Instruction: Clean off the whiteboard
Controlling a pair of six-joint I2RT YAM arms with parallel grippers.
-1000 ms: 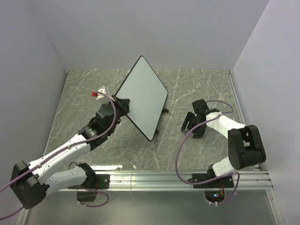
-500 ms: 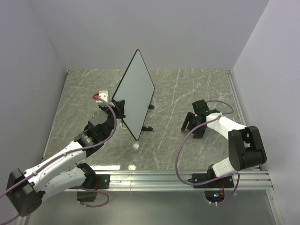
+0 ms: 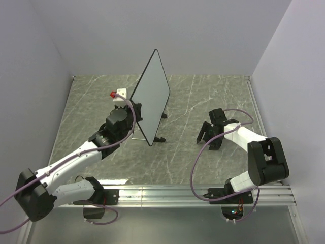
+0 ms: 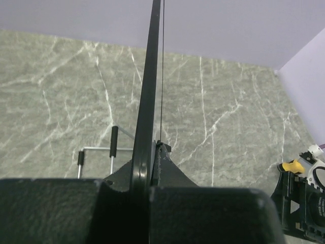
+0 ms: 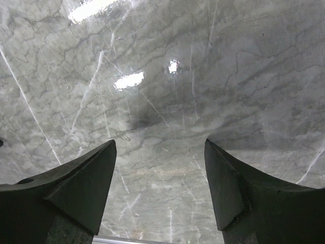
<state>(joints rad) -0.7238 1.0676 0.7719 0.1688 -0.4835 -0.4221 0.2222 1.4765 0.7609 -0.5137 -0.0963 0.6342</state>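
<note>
The whiteboard (image 3: 152, 96) stands nearly upright in the upper middle of the top view. It is turned so that its pale, unmarked face points toward the right side of the frame. Its thin black rim runs round the rounded corners, and two small black stand feet (image 3: 161, 140) stick out at its lower right. I cannot tell whether those feet rest on the tabletop (image 3: 203, 96) or hang just above it.

The left pincer (image 3: 137, 113) reaches in from the lower left and is pinching the board's left edge. In the left wrist view the whiteboard (image 4: 147, 112) shows edge-on as a dark strip rising from the bottom centre to the top of the frame. The left pincer (image 4: 147, 175) is pressed against both sides of it there. The wire stand (image 4: 96, 148) with black tips shows at the left of the strip.

The right pincer (image 3: 209, 140) sits low over the tabletop in the right half of the top view, well apart from the board. In its wrist view the right pincer (image 5: 160, 188) is spread wide, its two dark fingers (image 5: 76, 188) at the lower corners with only veined grey-green marble between them.
</note>
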